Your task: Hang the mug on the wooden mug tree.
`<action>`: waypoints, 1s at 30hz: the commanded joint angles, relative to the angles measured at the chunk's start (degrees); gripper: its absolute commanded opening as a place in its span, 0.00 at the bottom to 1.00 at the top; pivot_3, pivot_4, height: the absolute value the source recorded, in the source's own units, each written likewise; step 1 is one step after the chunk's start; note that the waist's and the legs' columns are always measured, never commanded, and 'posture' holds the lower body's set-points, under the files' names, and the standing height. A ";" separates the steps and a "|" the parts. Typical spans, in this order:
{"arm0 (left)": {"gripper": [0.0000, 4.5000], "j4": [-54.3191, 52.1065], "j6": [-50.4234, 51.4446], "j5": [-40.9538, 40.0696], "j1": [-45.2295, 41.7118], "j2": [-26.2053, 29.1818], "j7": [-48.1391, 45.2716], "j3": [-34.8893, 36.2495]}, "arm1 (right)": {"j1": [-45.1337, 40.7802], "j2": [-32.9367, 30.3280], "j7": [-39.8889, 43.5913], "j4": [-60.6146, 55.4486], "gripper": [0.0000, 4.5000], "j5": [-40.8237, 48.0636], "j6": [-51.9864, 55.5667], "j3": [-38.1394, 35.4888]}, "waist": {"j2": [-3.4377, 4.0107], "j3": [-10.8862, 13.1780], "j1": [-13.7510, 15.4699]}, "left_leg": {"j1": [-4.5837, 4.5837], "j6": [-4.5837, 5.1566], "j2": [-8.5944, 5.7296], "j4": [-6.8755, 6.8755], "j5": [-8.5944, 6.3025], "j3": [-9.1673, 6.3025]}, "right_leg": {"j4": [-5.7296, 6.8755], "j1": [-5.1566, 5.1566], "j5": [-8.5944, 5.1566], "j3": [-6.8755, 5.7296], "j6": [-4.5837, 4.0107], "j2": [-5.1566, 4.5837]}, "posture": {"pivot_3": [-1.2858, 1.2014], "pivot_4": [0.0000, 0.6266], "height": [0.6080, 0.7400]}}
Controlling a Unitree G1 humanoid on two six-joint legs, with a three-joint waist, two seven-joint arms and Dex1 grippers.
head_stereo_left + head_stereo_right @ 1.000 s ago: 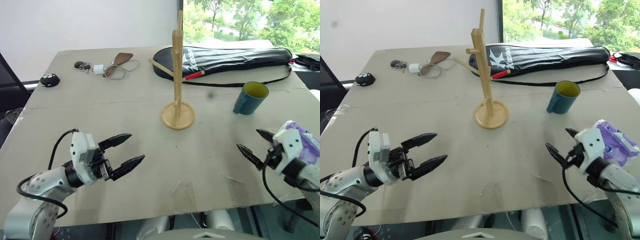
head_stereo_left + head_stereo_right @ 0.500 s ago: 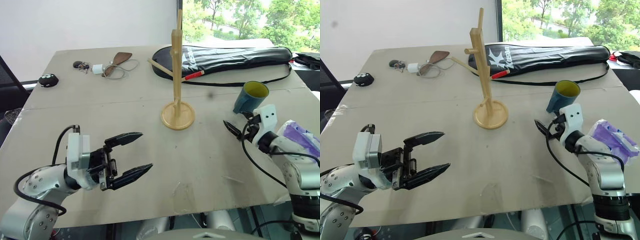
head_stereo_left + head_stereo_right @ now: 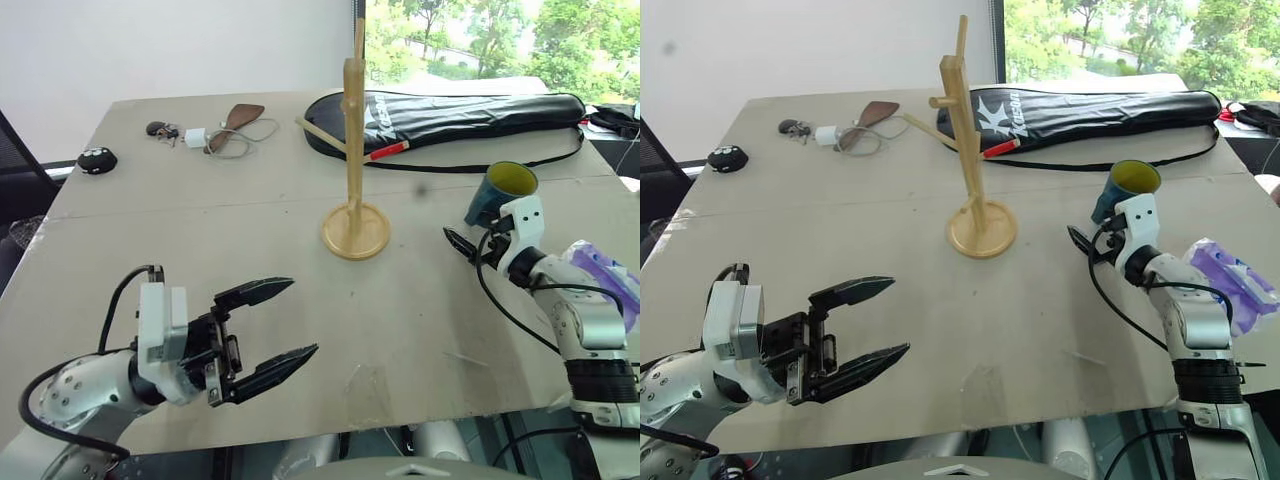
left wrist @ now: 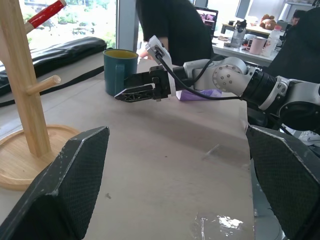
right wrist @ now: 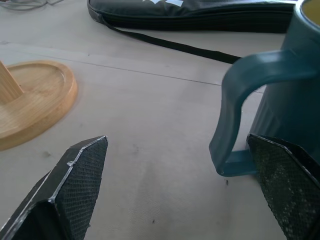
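Left end effector [image 3: 268,325] hovers released over the near edge of the table [image 3: 200,230], fingers spread. Farther on, the right end effector [image 3: 466,243] is also spread wide, just beside the mug [image 3: 500,193], which stands upright near the right edge, handle toward it. Mug tree [image 3: 354,160] stands mid-table; behind lies a black bag [image 3: 470,112].

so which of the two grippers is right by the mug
The right gripper, open beside the teal mug; the left gripper hovers far off, near the table's front edge.
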 commanded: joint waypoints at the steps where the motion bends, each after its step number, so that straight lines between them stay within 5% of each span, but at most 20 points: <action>1: 0.99 -2.53 -0.72 -1.02 0.52 0.40 0.80 1.48 | -1.67 0.37 0.96 0.78 1.00 -0.44 -2.53 0.17 | 0.01 0.00 -0.02 | 0.00 0.00 0.00 0.00 0.00 0.01 | 0.00 0.00 0.00 0.01 0.00 0.00 | 0.52 0.24 1.00; 8: 0.99 -5.30 1.68 -3.63 -1.76 2.29 6.24 1.28 | -4.02 0.86 2.26 7.19 1.00 -2.03 -7.53 0.52 | 0.01 0.01 0.11 | 0.00 0.00 0.00 0.01 0.00 0.02 | 0.00 0.00 0.00 0.01 0.00 0.00 | 0.52 0.24 1.00; 18: 1.00 -2.46 1.26 -2.92 -2.66 2.29 5.48 1.34 | -4.56 1.12 2.79 10.37 0.01 -3.00 -10.42 0.50 | 0.02 0.01 -0.28 | 0.00 0.00 0.01 0.00 0.00 0.09 | 0.00 -0.02 0.00 0.06 0.00 0.04 | 0.52 0.24 1.00; 24: 1.00 1.46 1.28 -5.19 1.13 1.59 0.55 2.95 | -3.49 -1.07 5.43 7.47 0.01 -3.55 -11.46 0.73 | 0.03 0.02 -0.35 | 0.00 0.00 0.02 -0.01 0.00 0.10 | 0.00 -0.03 0.00 0.07 -0.01 0.05 | 0.52 0.24 1.00; 30: 1.00 6.51 -10.58 0.56 2.04 -9.80 -1.77 2.98 | -11.80 -9.19 14.82 -12.64 0.01 7.32 6.33 3.92 | 0.39 0.28 -1.02 | -0.05 0.02 0.04 -0.02 0.00 0.21 | -0.12 -0.07 0.02 0.21 0.01 0.01 | 0.52 0.24 1.00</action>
